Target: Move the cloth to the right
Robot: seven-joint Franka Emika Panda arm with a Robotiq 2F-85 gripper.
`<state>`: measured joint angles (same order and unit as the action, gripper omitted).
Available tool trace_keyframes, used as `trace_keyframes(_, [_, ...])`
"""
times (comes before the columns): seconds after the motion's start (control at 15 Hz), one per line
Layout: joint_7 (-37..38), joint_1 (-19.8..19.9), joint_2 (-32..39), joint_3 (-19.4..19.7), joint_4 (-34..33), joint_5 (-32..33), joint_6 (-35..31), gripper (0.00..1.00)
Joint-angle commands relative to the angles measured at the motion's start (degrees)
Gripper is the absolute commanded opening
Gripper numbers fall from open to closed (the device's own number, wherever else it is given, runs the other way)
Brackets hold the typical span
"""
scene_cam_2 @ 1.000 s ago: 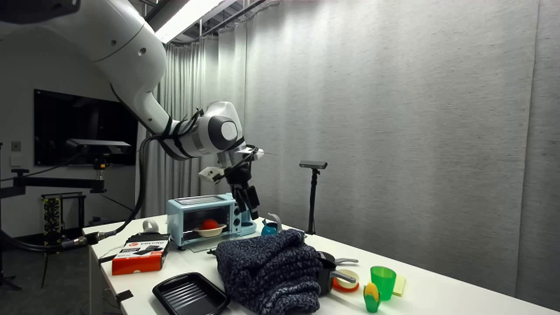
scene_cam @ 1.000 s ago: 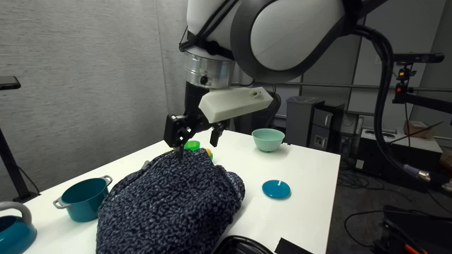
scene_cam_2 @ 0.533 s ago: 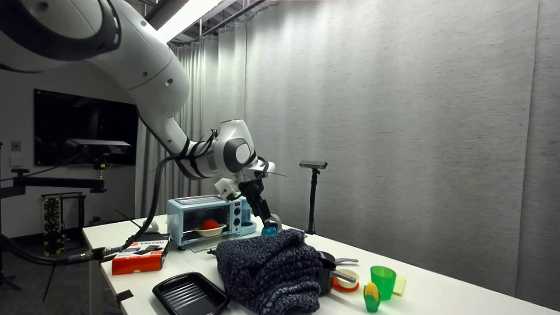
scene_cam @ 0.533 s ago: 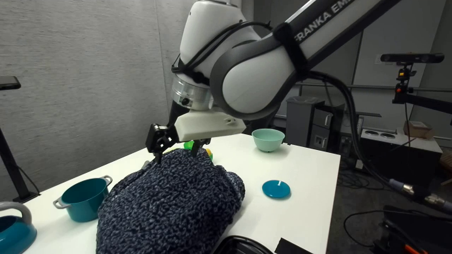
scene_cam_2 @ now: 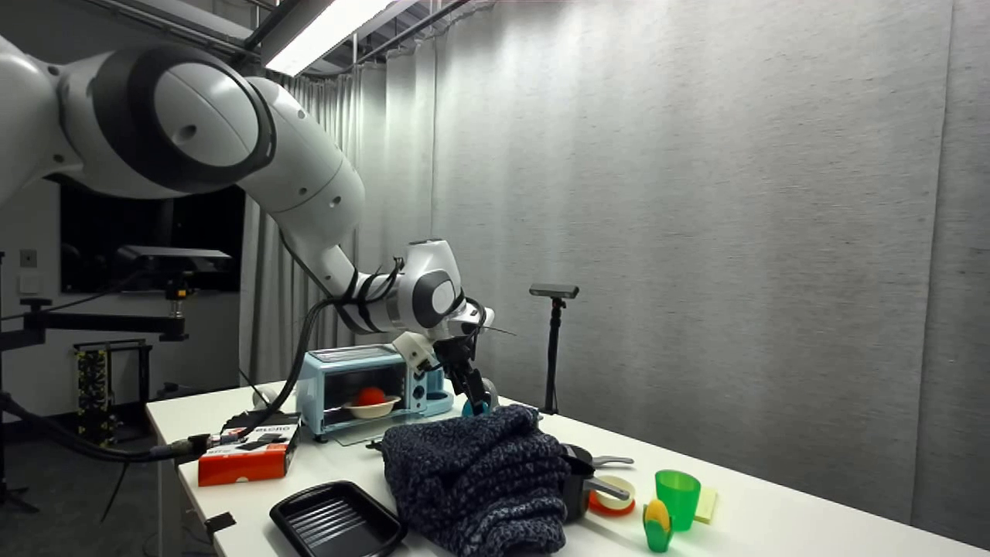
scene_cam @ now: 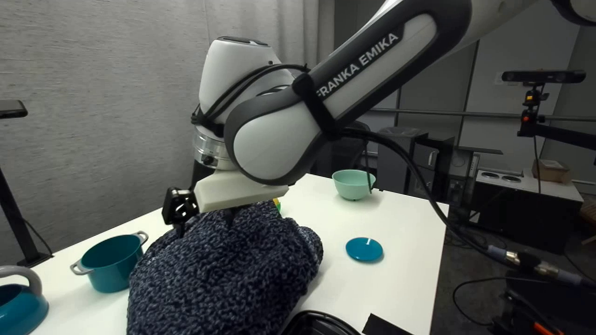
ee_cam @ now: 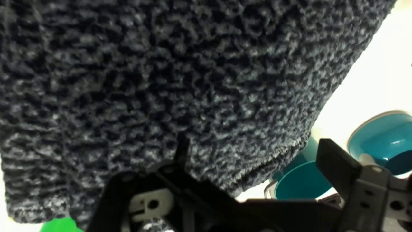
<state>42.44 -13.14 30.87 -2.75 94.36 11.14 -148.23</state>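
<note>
The cloth (scene_cam: 223, 274) is a large dark navy, speckled, fuzzy knit heap on the white table. It also shows in an exterior view (scene_cam_2: 479, 480) and fills most of the wrist view (ee_cam: 180, 80). My gripper (scene_cam: 205, 224) is wide open at the cloth's far edge, low over it. In the wrist view, the open gripper (ee_cam: 254, 141) has one finger (ee_cam: 182, 149) over the cloth and the other finger (ee_cam: 336, 164) past its edge, beside a teal pot. Whether the fingertips touch the cloth I cannot tell. Nothing is held.
The teal pot (scene_cam: 111, 263) stands against the cloth. A teal kettle (scene_cam: 18, 304), a blue lid (scene_cam: 364, 249) and a mint bowl (scene_cam: 354, 184) are on the table. A black tray (scene_cam_2: 338, 520), black pans (scene_cam_2: 576, 491), a toaster oven (scene_cam_2: 363, 387) and a green cup (scene_cam_2: 677, 499) surround the cloth.
My gripper has moved down and to the left in an exterior view, along the cloth's far edge. It has stayed open. The cloth has not moved.
</note>
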Motion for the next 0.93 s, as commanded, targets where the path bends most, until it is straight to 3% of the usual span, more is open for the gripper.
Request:
trace_keyframes(0.0, [0.4, -2.5, 4.2, 3.4, -5.7, -1.2, -3.3, 1.0])
trace_keyframes(0.07, [0.0, -2.5, 4.9, 3.4, -6.5, -2.0, -3.4, 0.75])
trace_keyframes(0.13, [-0.7, -2.3, 5.7, 2.9, -7.1, -3.2, -3.4, 0.74])
trace_keyframes(0.27, [-2.0, -1.8, 7.0, 1.7, -8.3, -5.8, -1.6, 0.58])
trace_keyframes(0.73, [-2.1, -2.7, 8.8, 3.3, -9.6, -6.7, 1.4, 0.03])
trace_keyframes(0.87, [-1.3, -2.6, 8.5, 4.2, -8.7, -6.4, 2.3, 0.0])
